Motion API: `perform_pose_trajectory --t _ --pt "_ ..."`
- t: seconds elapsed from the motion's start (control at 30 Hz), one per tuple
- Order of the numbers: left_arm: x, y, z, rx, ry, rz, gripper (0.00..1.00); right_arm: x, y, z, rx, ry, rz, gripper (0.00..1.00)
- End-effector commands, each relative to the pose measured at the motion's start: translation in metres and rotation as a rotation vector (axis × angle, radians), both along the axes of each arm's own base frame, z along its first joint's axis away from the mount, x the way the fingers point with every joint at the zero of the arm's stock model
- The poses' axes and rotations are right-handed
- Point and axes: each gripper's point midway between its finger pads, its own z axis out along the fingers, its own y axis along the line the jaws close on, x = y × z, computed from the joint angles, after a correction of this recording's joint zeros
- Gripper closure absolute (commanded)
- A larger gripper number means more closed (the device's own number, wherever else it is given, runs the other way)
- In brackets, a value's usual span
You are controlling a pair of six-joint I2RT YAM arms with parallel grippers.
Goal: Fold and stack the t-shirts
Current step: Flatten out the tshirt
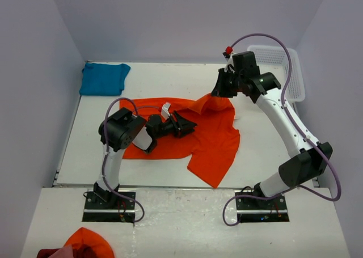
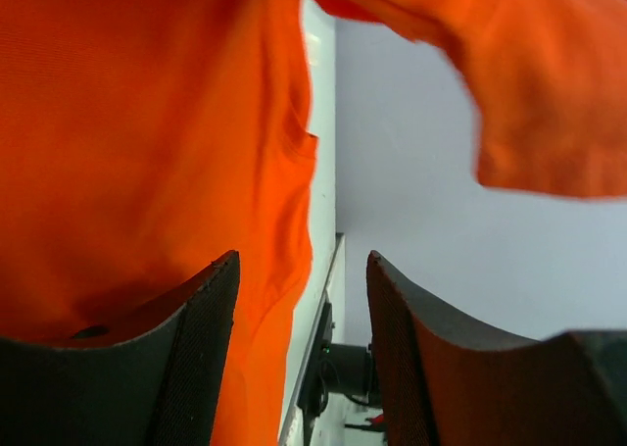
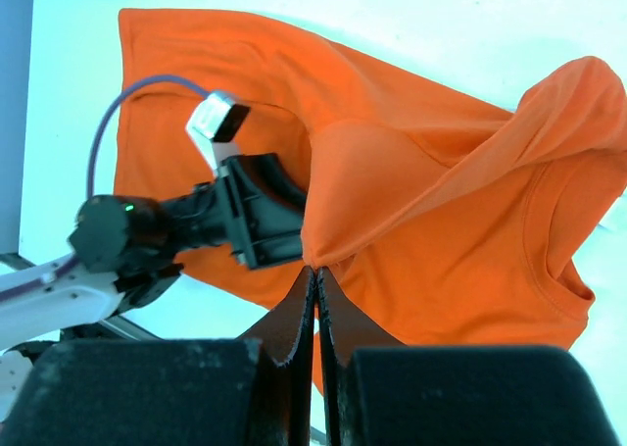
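Right end effector [image 3: 315, 272] pinches orange t-shirt [image 1: 214, 140] aloft, arm outstretched

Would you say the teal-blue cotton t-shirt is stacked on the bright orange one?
No, the teal-blue cotton t-shirt lies in the far left corner, apart from the bright orange t-shirt.

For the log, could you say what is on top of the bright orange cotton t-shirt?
The open left gripper sits over the middle of the orange t-shirt; the right gripper pinches a raised fold. Anything beneath is covered.
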Motion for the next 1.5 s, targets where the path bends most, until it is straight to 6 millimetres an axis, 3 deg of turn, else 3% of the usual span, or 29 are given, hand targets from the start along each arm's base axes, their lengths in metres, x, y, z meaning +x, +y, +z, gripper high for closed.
perform_pose_trajectory --t 0.0,0.17,0.47,0.73,1.03,1.3,1.47 --pt "0.015 -0.004 0.094 -0.309 -0.307 0.04 0.44 -0.003 0.007 0.013 0.031 -0.005 0.025 1.0" --pt "0.029 -0.005 0.101 -0.351 -0.356 0.095 0.44 -0.005 0.007 0.008 0.027 0.006 0.031 1.0" --pt "0.033 -0.006 0.151 -0.45 -0.468 0.138 0.47 -0.005 0.004 0.005 0.006 0.006 0.03 1.0" --pt "0.012 -0.006 0.162 -0.459 -0.482 0.125 0.53 -0.006 0.001 0.006 -0.005 0.004 0.024 1.0" --pt "-0.014 0.012 0.176 -0.438 -0.508 0.122 0.5 -0.007 0.002 0.01 0.001 -0.008 0.032 1.0" --pt "-0.004 0.007 0.18 -0.453 -0.533 0.128 0.47 -0.011 -0.001 0.017 0.0 -0.016 0.026 1.0" --pt "0.013 0.003 0.182 -0.472 -0.551 0.133 0.47 -0.011 -0.003 0.018 -0.011 -0.017 0.024 1.0"
